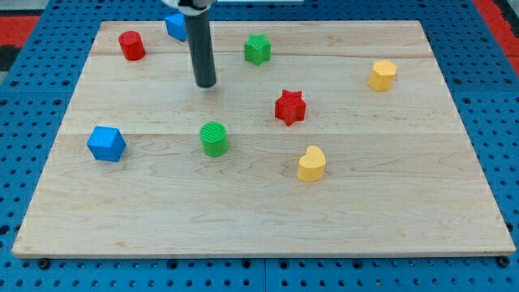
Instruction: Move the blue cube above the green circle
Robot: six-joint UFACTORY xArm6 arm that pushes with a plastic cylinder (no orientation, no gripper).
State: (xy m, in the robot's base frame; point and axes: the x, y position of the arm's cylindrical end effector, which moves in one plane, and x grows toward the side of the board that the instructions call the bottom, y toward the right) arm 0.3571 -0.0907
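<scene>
Rod-shaped end effector, gripping nothing, rests my tip (pixel 206 83) on the pale wooden counter (pixel 389 203), at twelve o'clock from the green ribbed circle block (pixel 214 139). At nine o'clock of it sits the blue plastic cube (pixel 106 143), untouched; whole push remains.

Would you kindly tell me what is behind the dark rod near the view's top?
A blue block sits behind the rod; the rod covers its right side, so its shape is unclear. My tip rests on bare board.
</scene>
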